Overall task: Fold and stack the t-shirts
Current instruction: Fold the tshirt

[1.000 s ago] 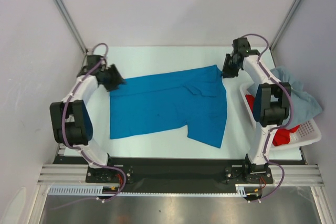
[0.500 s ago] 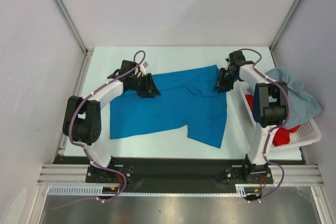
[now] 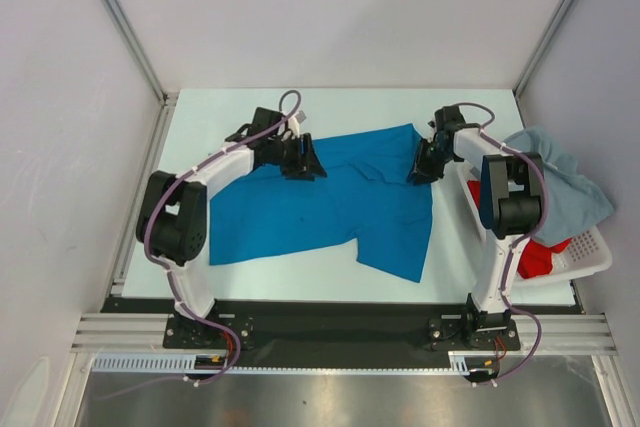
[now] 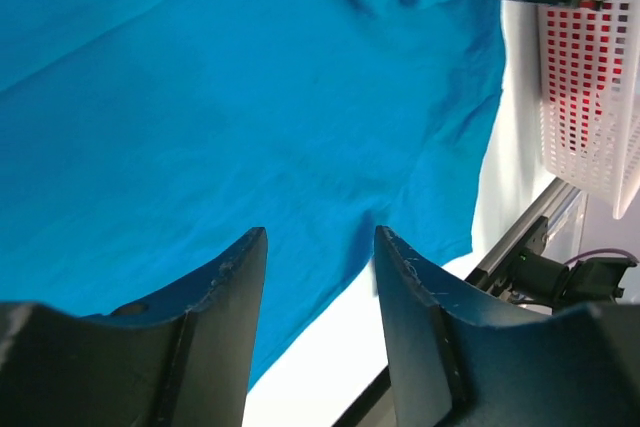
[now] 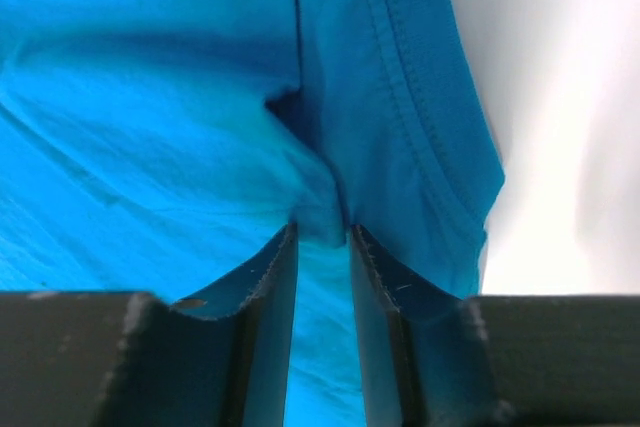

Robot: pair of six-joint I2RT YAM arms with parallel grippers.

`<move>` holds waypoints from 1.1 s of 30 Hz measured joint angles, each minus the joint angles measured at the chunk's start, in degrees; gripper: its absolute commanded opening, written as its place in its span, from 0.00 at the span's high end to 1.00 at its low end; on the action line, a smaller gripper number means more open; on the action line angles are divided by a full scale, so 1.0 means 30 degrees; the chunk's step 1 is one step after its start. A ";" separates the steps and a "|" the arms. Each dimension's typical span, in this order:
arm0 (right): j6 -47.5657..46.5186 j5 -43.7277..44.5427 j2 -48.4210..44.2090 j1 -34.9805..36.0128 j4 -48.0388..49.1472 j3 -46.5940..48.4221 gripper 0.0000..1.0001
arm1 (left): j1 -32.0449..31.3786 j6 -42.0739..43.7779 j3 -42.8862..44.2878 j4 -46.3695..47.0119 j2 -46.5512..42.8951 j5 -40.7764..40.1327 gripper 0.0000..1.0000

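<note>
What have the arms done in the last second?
The left gripper swept right along the far edge of the bright blue t-shirt, from its left corner toward the middle, jaws open. The right gripper edged nearer, onto the shirt's right edge, pinching a fold. The shirt's outline and the basket stayed put.

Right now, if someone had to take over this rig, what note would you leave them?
Left gripper: open, empty, over the bright blue t-shirt.
Right gripper: pinched on a fold near that shirt's far right edge.
Blue shirt lies spread on the table, unfolded.
Pale grey-blue t-shirt drapes over the basket; red t-shirt lies in it.
Done: nothing folded or stacked. Left: fold all three, stack them.
</note>
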 measured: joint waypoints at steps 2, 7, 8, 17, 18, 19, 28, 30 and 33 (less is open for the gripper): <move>0.0073 -0.0036 0.0189 -0.0073 0.0160 -0.0007 0.83 | -0.0561 0.0029 0.0794 0.0102 0.0685 -0.0080 0.51; 0.0415 -0.0160 0.0313 -0.0160 0.0240 -0.0007 0.99 | -0.1807 0.0066 0.2994 0.0605 0.2812 -0.0102 0.54; 0.0474 -0.0160 0.0313 -0.0182 0.0284 0.0000 1.00 | -0.2033 0.0051 0.3286 0.0670 0.3191 -0.0117 0.55; 0.2222 -0.1027 0.0306 -0.0313 0.0219 0.0758 1.00 | -0.3060 -0.0007 0.4415 0.1035 0.4408 -0.1508 0.46; 0.2674 -0.1304 0.0313 -0.0335 0.0357 0.0962 1.00 | -0.3082 0.0029 0.4524 0.1107 0.4408 -0.1800 0.45; 0.3067 -0.1566 0.0313 -0.0372 0.0510 0.1122 1.00 | -0.3082 0.0073 0.4626 0.1122 0.4408 -0.2047 0.45; 0.9267 -0.3679 0.0918 -0.0816 0.4284 0.2011 1.00 | -0.3089 0.0962 0.5304 0.1086 0.4408 -0.3330 0.47; 1.0608 -0.3905 0.1326 -0.0852 0.5107 0.2171 1.00 | -0.3147 0.1246 0.5304 0.1086 0.4408 -0.3606 0.46; 1.2152 -0.4197 0.1996 -0.0867 0.6105 0.2535 1.00 | -0.3417 0.1807 0.5508 0.0984 0.4510 -0.4248 0.46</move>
